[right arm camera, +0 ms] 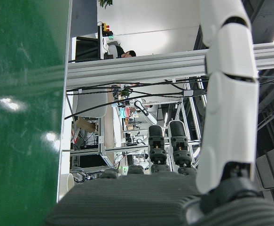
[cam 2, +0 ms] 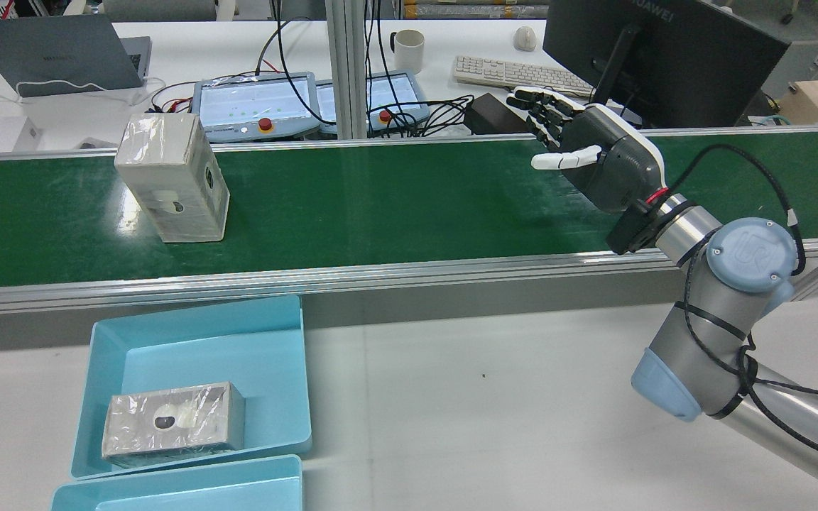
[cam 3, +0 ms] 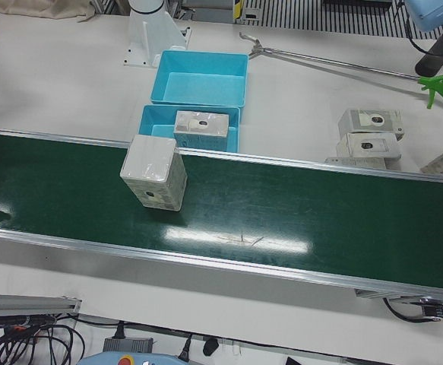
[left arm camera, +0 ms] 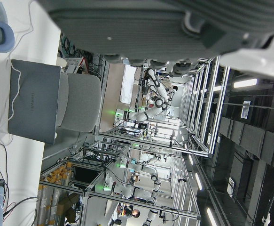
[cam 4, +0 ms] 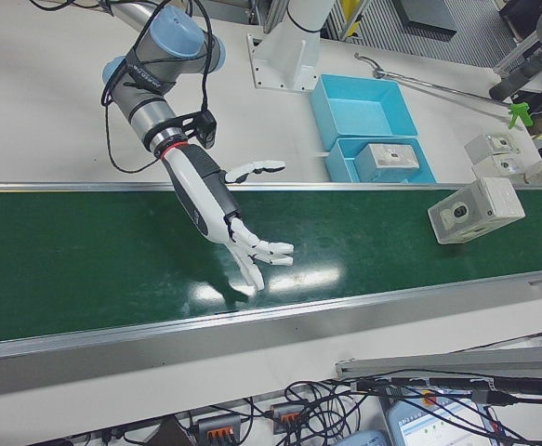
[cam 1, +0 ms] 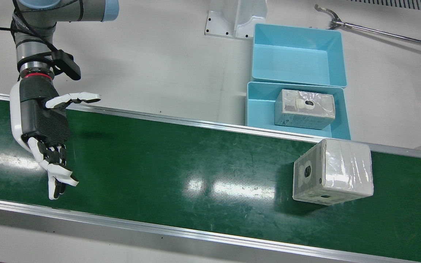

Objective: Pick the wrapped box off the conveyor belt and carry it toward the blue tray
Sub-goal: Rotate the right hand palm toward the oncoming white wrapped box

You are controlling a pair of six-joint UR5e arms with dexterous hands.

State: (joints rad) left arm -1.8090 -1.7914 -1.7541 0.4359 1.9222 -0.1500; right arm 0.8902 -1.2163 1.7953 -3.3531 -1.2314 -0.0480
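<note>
Well apart from the right robot hand (cam 1: 44, 135), open, empty: wrapped box (cam 1: 333, 171) on conveyor belt (cam 1: 181, 171). Step: wait; next, reach across.

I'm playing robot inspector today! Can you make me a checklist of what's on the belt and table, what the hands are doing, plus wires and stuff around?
Surface: green conveyor belt, scuffed, with glare spots.
Job's things: wrapped box stands on the belt, untouched; blue tray beside the belt already holds another box; second blue tray has nothing in it.
Clutter: reach grabber tool, spare boxes on the white table.
Hands: right hand open above the belt, far from the box; left hand open, empty.
Cables: black cable strapped along the right arm.
Surroundings: laptop, mug, keyboard, monitor.
</note>
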